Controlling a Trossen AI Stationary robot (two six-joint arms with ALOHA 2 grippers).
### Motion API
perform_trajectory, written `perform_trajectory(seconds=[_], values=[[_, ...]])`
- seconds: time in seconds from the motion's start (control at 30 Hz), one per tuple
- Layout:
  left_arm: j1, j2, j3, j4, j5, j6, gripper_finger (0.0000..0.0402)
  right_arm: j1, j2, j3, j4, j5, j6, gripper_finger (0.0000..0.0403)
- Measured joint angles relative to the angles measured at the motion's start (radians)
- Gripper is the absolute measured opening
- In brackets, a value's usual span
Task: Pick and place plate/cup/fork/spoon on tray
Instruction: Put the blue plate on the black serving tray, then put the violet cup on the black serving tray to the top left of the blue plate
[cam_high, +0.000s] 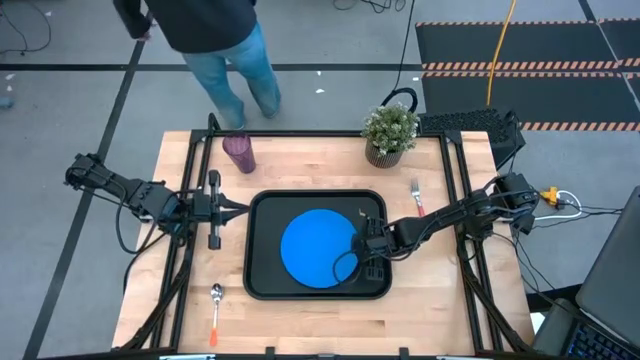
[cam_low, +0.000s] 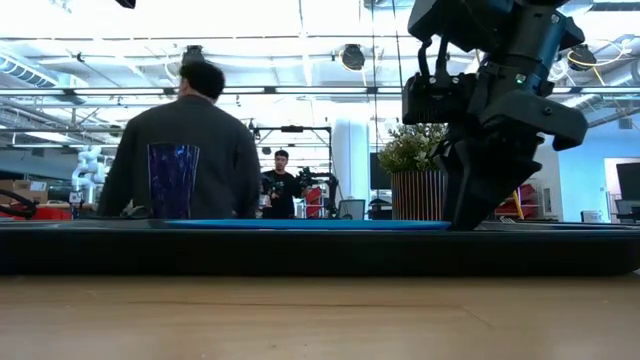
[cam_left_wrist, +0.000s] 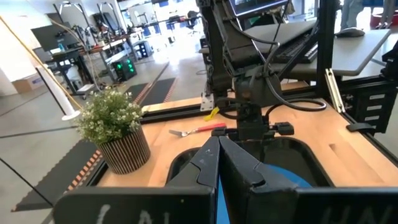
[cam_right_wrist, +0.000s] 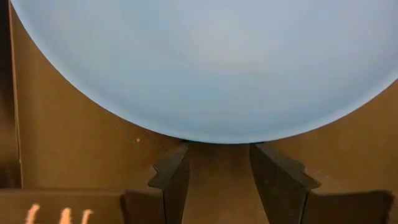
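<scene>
My right gripper (cam_right_wrist: 217, 163) hangs low over the large black rectangular plastic tray (cam_high: 262, 280), fingers spread at the rim of the flat round bright blue plate (cam_high: 315, 248) — which lies flat inside it. My left gripper (cam_high: 240, 209) waits closed beside the tray.

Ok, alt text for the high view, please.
Blue plate lies in the black tray, right gripper open at its edge. Left gripper waits shut beside the tray; cup, fork and spoon remain on the table.
</scene>
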Motion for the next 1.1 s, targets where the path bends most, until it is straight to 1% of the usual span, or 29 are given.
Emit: perform_trajectory(seconds=[0.3,0.53,0.97,1.1], values=[[0.000,0.000,0.000,0.000,0.000,-0.001,0.0010,0.000,0.000,0.000,0.075,0.000,0.000,0.0157],[0.000,0.000,0.000,-0.002,0.000,0.000,0.0010,-0.001,0.000,0.000,0.039,0.002,-0.003,0.0157],[0.000,0.000,0.000,-0.008,-0.001,0.001,0.0010,-0.004,-0.001,0.000,0.099,0.003,-0.018,0.0157],[0.000,0.000,0.000,-0.024,-0.039,0.002,0.0010,-0.005,-0.001,0.000,0.118,0.003,-0.023,0.0157]])
